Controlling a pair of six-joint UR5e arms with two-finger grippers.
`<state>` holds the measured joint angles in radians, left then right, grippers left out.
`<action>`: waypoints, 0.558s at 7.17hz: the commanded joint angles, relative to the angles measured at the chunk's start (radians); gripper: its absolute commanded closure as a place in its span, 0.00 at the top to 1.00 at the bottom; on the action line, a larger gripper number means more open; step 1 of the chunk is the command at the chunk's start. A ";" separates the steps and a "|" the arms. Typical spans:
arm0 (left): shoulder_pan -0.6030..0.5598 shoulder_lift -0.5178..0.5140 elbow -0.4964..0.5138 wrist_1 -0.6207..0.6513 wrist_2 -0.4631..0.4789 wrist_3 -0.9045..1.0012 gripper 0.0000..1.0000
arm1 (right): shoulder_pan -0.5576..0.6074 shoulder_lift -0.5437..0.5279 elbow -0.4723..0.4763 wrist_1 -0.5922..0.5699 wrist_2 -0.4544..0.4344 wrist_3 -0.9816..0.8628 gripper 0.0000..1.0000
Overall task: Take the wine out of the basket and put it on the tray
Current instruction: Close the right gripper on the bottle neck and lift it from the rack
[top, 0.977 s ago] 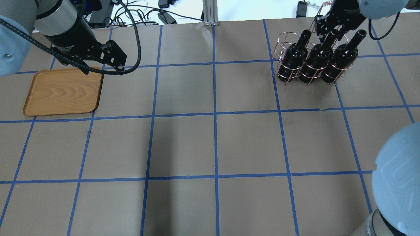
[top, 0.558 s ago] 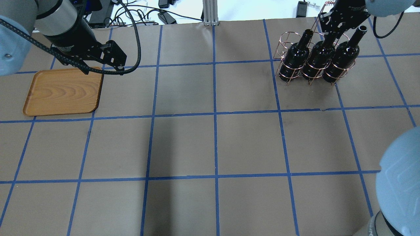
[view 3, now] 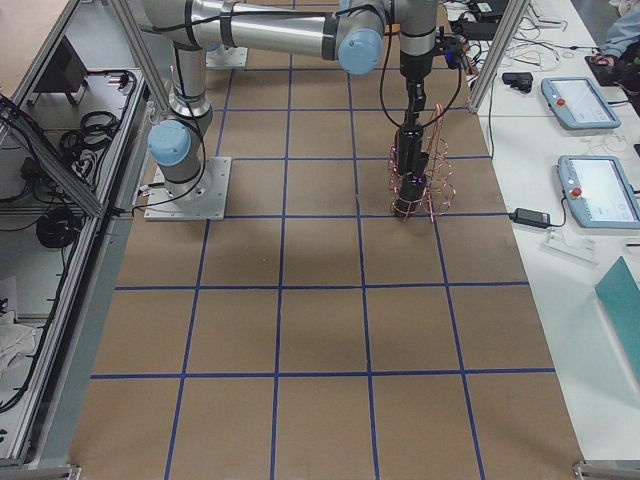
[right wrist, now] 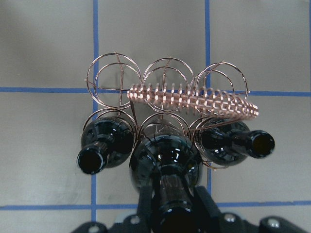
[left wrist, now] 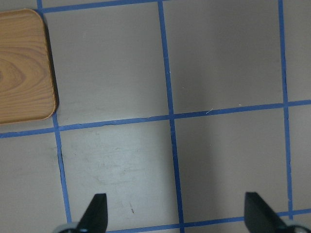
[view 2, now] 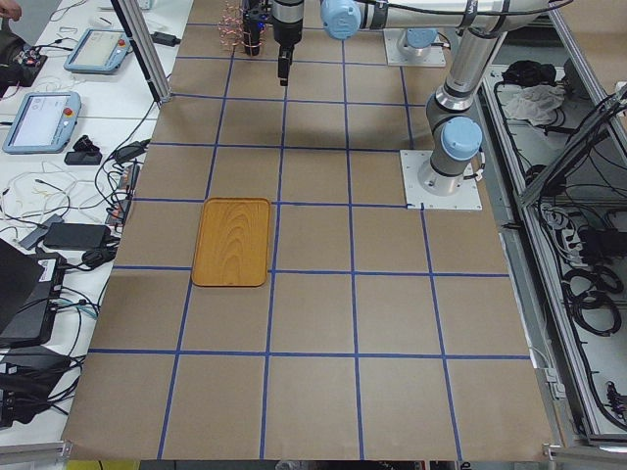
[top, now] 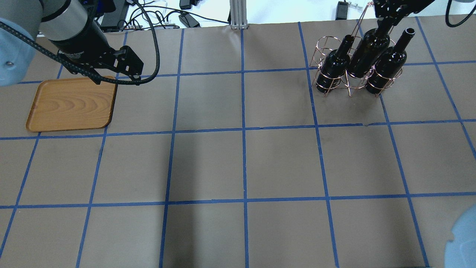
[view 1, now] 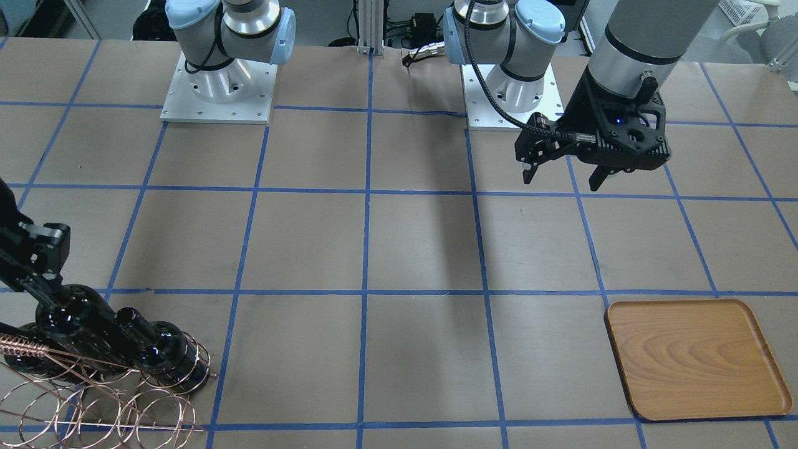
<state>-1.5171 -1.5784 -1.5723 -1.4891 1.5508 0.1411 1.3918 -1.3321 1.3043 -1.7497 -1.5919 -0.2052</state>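
Note:
My right gripper is shut on the neck of the middle wine bottle and holds it partly raised out of the copper wire basket. In the right wrist view the fingers clamp that bottle, with the basket's coiled handle behind it. Two more black bottles stand in the basket on either side. The wooden tray lies far to the left. My left gripper is open and empty, hovering by the tray's far right corner; the tray's edge shows in its wrist view.
The brown table has a grid of blue tape. Cables and power bricks and an aluminium post line the far edge. The arm bases stand at the robot's side. Teach pendants lie on a side table.
My right gripper has risen with the middle bottle, drawing it up out of the basket. The basket shifted slightly. The left arm has not moved.

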 commanded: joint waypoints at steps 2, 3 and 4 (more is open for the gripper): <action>0.011 0.003 0.002 0.001 0.002 0.000 1.00 | 0.051 -0.122 0.004 0.218 -0.002 0.065 0.00; 0.026 0.003 0.002 0.003 0.002 0.002 1.00 | 0.111 -0.125 0.018 0.296 -0.010 0.079 0.00; 0.031 0.005 0.003 0.003 0.003 0.002 1.00 | 0.200 -0.124 0.044 0.311 -0.020 0.137 0.00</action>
<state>-1.4959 -1.5753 -1.5705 -1.4868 1.5526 0.1422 1.5027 -1.4514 1.3241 -1.4878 -1.6017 -0.1209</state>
